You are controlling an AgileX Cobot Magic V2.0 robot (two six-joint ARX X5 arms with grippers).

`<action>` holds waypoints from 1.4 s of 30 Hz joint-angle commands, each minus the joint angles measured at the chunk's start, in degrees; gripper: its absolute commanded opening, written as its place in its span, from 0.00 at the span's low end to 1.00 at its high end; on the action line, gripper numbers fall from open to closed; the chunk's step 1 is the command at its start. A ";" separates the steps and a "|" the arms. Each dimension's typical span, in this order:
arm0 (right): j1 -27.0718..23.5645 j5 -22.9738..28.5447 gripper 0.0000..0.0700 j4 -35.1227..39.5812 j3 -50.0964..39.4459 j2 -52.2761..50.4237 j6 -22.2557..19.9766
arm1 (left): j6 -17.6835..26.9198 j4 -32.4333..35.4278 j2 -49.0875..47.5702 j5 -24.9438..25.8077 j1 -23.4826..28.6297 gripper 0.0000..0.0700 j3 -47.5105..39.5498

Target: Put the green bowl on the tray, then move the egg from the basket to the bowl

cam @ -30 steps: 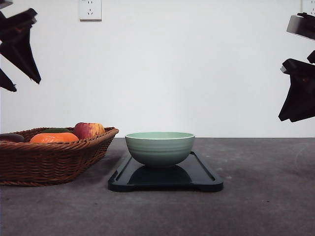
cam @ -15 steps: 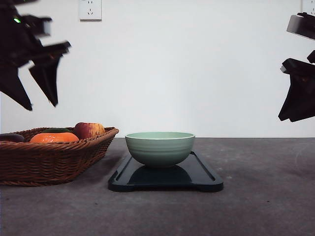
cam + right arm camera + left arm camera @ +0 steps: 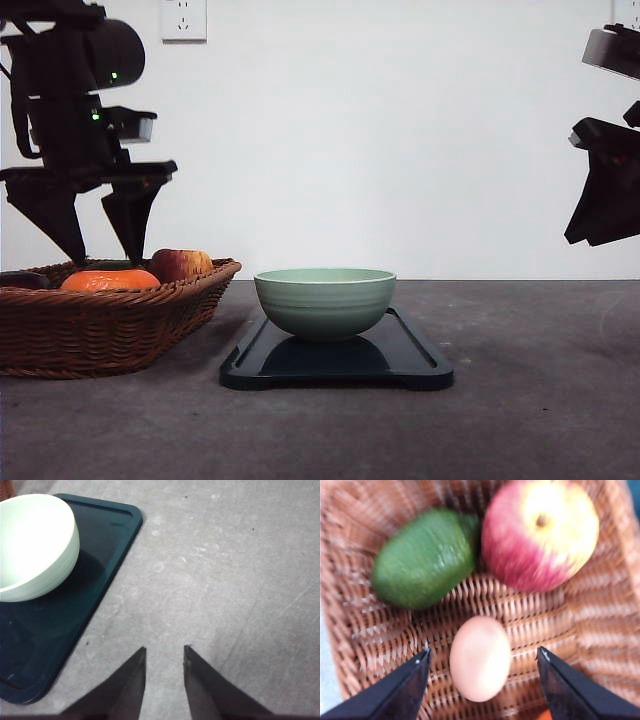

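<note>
The pale green bowl (image 3: pixel 325 300) (image 3: pixel 30 545) stands on the dark tray (image 3: pixel 335 370) (image 3: pixel 100 555) at the table's middle. To its left sits the brown wicker basket (image 3: pixel 110 330) (image 3: pixel 600 610). The left wrist view shows a tan egg (image 3: pixel 480 657) lying on the basket's floor. My left gripper (image 3: pixel 105 258) (image 3: pixel 484 652) hangs open just above the basket, one finger on each side of the egg without touching it. My right gripper (image 3: pixel 590 235) (image 3: pixel 164 649) is raised at the far right, right of the tray, with its fingers close together and nothing between them.
The basket also holds a red-yellow apple (image 3: pixel 180 264) (image 3: pixel 540 535), a green avocado (image 3: pixel 422 557) and an orange fruit (image 3: pixel 110 281). Bare grey table (image 3: pixel 240 580) lies right of the tray. A wall socket (image 3: pixel 183 20) sits high on the white back wall.
My left arm has swung in from the upper left and come down over the basket, its fingers now pointing into it. The right arm, bowl and tray have not moved.
</note>
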 commanded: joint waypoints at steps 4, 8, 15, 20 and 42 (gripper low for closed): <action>0.07 -0.10 0.20 0.62 0.11 0.44 0.46 | 3.26 0.91 2.51 -0.50 0.20 0.61 1.31; 0.07 -0.09 0.20 0.81 0.11 0.44 0.46 | 3.26 1.78 3.37 -0.50 0.38 0.61 1.31; 0.07 -0.09 0.20 1.07 0.11 0.44 0.47 | 3.24 1.76 5.61 -0.50 0.50 0.61 1.31; 0.07 -0.09 0.20 1.07 0.11 0.44 0.53 | 3.23 1.94 6.68 -0.48 0.48 0.61 1.31; 0.07 -0.11 0.20 1.67 0.11 0.44 0.63 | 2.82 2.78 7.32 -0.48 0.60 0.60 1.31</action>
